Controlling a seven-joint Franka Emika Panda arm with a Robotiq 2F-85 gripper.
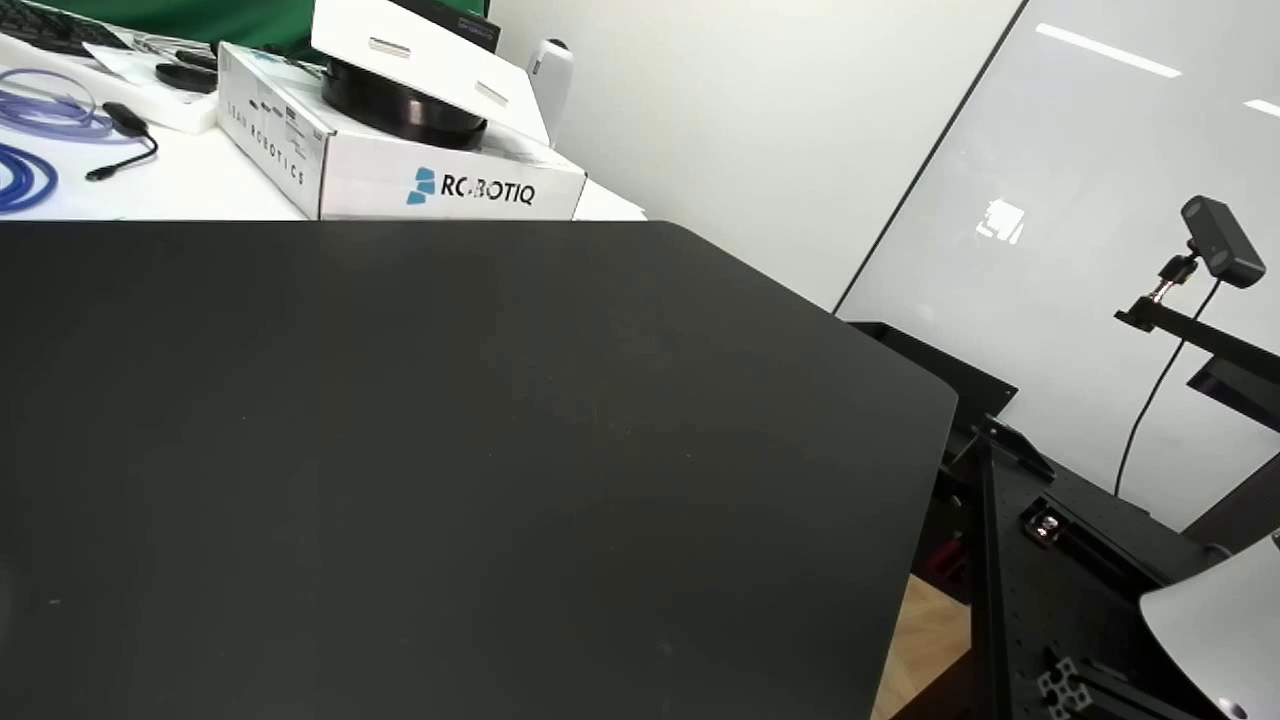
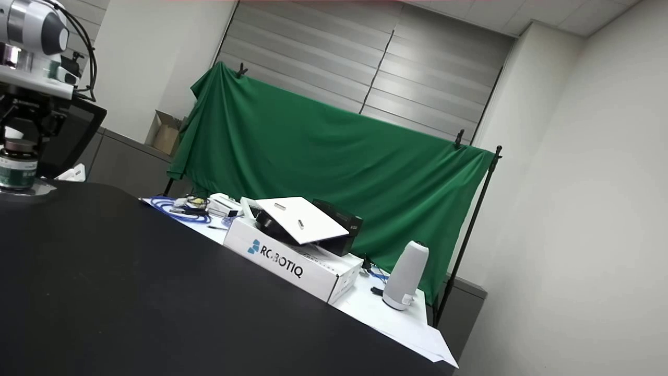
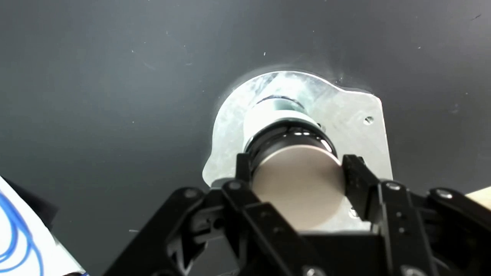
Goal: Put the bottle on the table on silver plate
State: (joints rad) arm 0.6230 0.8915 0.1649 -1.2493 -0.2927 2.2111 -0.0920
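The hand (image 3: 297,168) holds the bottle (image 2: 18,169) and should let go slowly once it's flat on the silver plate (image 3: 349,130).

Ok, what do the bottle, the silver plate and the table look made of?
The bottle: probably plastic, with a matte, pale beige top and small highlights on the dark ring below it.
The silver plate: probably bare metal, smooth and shiny, with bright reflections.
The table: matte black, perhaps laminate or painted; soft sheen, scattered specks.

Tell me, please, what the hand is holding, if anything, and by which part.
The bottle, apparently by its cap: in the wrist view, the hand has its fingers on either side, seemingly touching it.
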